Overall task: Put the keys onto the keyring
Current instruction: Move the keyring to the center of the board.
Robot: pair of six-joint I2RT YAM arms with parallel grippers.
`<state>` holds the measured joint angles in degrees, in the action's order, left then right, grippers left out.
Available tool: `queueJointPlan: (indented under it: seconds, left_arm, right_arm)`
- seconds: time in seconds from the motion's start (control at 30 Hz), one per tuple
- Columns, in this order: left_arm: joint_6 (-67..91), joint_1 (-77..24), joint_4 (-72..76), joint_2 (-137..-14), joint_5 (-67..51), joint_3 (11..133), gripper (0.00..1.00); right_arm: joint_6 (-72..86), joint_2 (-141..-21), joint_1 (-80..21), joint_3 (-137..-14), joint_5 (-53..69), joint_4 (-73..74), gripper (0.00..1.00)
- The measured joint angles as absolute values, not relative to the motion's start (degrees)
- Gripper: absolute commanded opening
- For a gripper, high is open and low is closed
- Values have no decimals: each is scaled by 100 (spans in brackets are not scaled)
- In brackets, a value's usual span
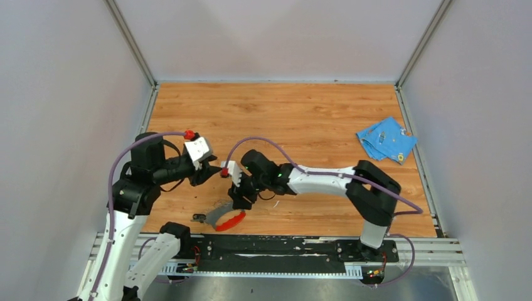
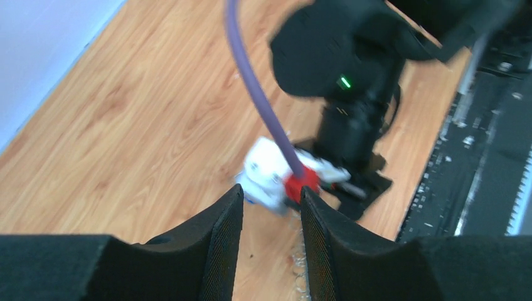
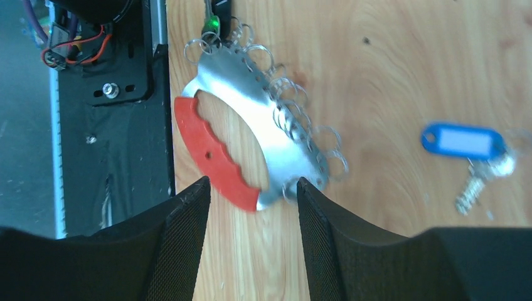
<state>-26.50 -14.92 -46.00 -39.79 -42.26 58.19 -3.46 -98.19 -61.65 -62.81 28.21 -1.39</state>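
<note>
Jaws of the right gripper [image 3: 252, 188] stand spread over the keyring [image 3: 221, 72], blue key [image 3: 463, 141] out past one finger; left gripper [image 2: 271, 200] spread too.

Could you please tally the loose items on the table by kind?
Keyring: 1
Blue-tagged key: 1
Blue cloth: 1
Total: 3
A small piece at the keyring's end is too unclear to count.

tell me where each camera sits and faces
Top external: above and behind, looking down on the table; left arm, right arm show.
Left wrist: on the left hand, facing the right arm; own fingers show.
Right wrist: on the right hand, looking down at the keyring; own fingers show.
Shared: the keyring, top and right wrist.
</note>
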Motion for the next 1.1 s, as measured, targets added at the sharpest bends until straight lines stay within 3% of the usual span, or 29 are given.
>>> queueJointPlan:
  seconds: [0.27,0.53,0.77,0.93,1.1]
  left_arm:
    - [-2598,-602,-4604,-4362,-3706,5957,43]
    - [-2805,-574,-4604,-4661,-3695,5970,46]
    - [-2971,-574,-4606,-4735,-3870,5968,46]
    - [-3120,-574,-4604,-4707,-4005,5867,49]
    - [-3105,-574,-4639,-4707,-4064,5800,57]
  right_arm:
    - [-838,-11284,-6663,-7048,2834,-659,44]
    - [-827,-11238,-6626,-6611,2130,-943,33]
    - [-257,-10219,-6386,-5240,1234,-1310,34]
    - [123,-9598,-6322,-4668,895,-1105,46]
    - [220,-9299,-6307,-4910,790,-246,52]
